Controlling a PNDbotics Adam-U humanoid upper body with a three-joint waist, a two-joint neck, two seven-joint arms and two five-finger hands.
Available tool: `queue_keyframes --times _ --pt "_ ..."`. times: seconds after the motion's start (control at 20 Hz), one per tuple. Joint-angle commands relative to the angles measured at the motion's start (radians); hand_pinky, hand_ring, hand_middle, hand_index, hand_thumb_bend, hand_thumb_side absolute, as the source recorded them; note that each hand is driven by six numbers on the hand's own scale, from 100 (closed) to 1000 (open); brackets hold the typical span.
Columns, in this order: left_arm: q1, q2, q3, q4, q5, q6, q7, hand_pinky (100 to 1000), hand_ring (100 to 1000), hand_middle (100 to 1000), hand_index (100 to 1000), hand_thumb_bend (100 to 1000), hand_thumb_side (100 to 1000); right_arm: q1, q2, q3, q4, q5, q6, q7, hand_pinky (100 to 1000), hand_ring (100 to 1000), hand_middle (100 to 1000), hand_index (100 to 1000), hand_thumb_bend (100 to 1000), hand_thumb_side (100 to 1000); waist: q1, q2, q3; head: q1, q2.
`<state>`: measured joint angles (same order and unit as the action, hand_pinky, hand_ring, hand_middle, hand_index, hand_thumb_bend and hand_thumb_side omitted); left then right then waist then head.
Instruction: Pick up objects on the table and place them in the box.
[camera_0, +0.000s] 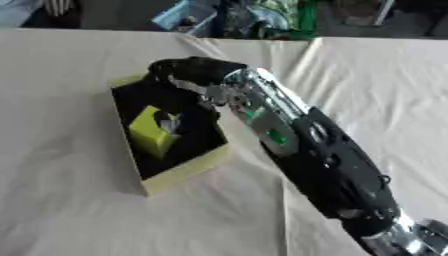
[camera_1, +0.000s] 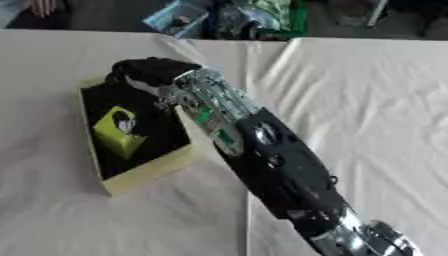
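in the left eye view, your right arm (camera_0: 306, 150) comes in from the lower right corner and stretches diagonally up to the box (camera_0: 188, 172). your right hand (camera_0: 188, 70) sits over the box's far edge, near its middle. it shows only as a dark rounded shape, so you cannot tell whether its fingers are straight or curled, or whether it holds anything. the box is yellow-green outside and black inside, and it lies askew on the white cloth (camera_0: 70, 200) that covers the table, toward the table's left half. inside it lies a yellow-green block (camera_0: 150, 134) with a small grey and white patch on its upper side. the block rests on the box's floor nearer the left wall, well below your hand and apart from it.

in the right eye view, the same box (camera_1: 144, 175) stands closer to the left edge of the picture. the block (camera_1: 114, 134) lies in the left part of the black interior, with your right hand (camera_1: 149, 70) above the far rim and your forearm crossing the box's right wall. your left hand shows in neither view.
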<state>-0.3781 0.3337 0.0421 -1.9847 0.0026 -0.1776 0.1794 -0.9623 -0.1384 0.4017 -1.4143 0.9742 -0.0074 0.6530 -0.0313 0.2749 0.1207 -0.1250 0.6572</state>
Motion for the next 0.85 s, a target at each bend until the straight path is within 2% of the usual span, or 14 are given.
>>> queue_keyframes --times 0.05,0.35,0.6,0.85 --pt "-0.006 0.008 0.008 -0.015 -0.005 0.002 0.001 517 685 677 674 100 655 -0.015 -0.021 -0.016 -0.039 -0.015 -0.003 0.007 926 1000 1000 982 100 590 -0.004 -0.029 -0.002 0.005 -0.010" --pt "0.000 0.011 0.012 -0.015 -0.008 0.001 0.004 516 684 676 674 100 657 -0.003 -0.056 -0.037 -0.094 -0.042 0.009 0.003 911 1000 1000 975 100 550 -0.001 -0.036 -0.011 0.011 -0.008" --pt "0.009 0.015 0.017 -0.015 -0.013 0.004 0.011 515 683 676 673 100 654 0.030 -0.158 -0.060 -0.219 -0.121 0.023 0.013 891 994 1000 973 100 532 -0.004 -0.040 -0.028 0.032 -0.004" --pt "0.014 0.018 0.021 -0.015 -0.018 0.004 0.016 515 683 676 673 100 653 0.087 -0.271 -0.097 -0.369 -0.237 0.073 0.038 881 984 1000 968 100 530 -0.005 -0.039 -0.040 0.050 -0.003"
